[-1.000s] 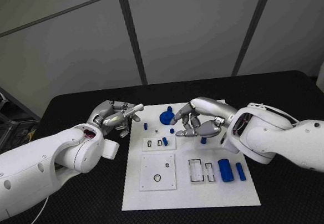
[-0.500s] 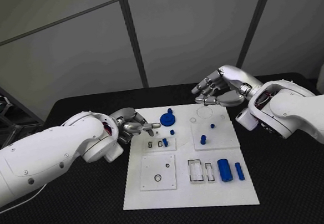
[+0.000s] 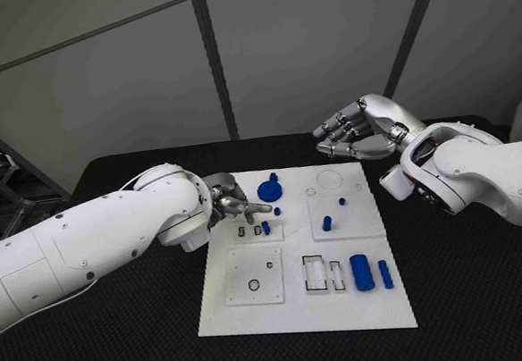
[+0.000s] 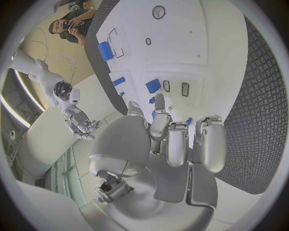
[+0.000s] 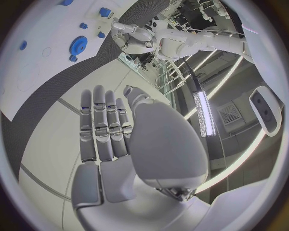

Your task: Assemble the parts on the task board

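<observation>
Task board (image 3: 306,305): white rectangular plate, mid black table (image 3: 126,342), long side running away from robot. Carries smaller white sub-plates w/ cut-outs: one near left w/ a small oval hole (image 3: 253,286), one w/ narrow rectangular slots (image 3: 317,274), a far-right one w/ a faint ring outline on the board beyond it.

Parts, all blue: round gear-like disc (image 3: 269,191) w/ a knob at far left-centre of board; small peg (image 3: 327,223) upright on far-right sub-plate, tiny stud (image 3: 340,201) just beyond it; short piece (image 3: 266,227) standing in slotted sub-plate nr left hand; two cylinders lying side by side at near right, thicker one (image 3: 364,274) and slimmer one (image 3: 385,274) close to board's right edge.

Left hand (image 3: 233,204) over board's far left edge, beside the disc; fingers (image 4: 207,144) curled closed, index pointing out, nothing held.

Right hand (image 3: 356,132) raised beyond board's far right corner, off the board; fingers (image 5: 102,125) straight and side by side, palm bare, holds nothing.
</observation>
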